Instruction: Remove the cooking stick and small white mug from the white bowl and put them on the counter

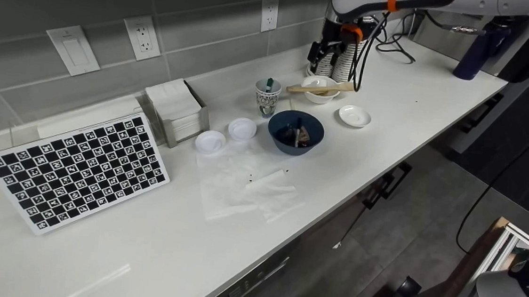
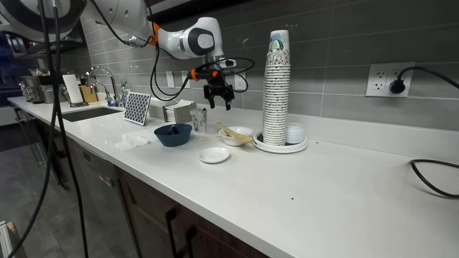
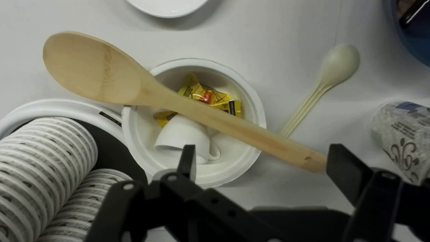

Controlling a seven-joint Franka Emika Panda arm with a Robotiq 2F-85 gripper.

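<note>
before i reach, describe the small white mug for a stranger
On the white countertop, find the round white bowl with a pale wooden spoon across it. The small white mug tipped inside is plain and handled, unlike the patterned paper cups.

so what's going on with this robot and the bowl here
A robot arm has its open gripper above the white bowl, holding nothing. A wooden spoon lies across the bowl, both ends jutting past its rim. Inside, a small white mug lies tipped, with yellow packets next to it. The job is to get the spoon and mug out onto the counter; neither has been taken out yet.
</note>
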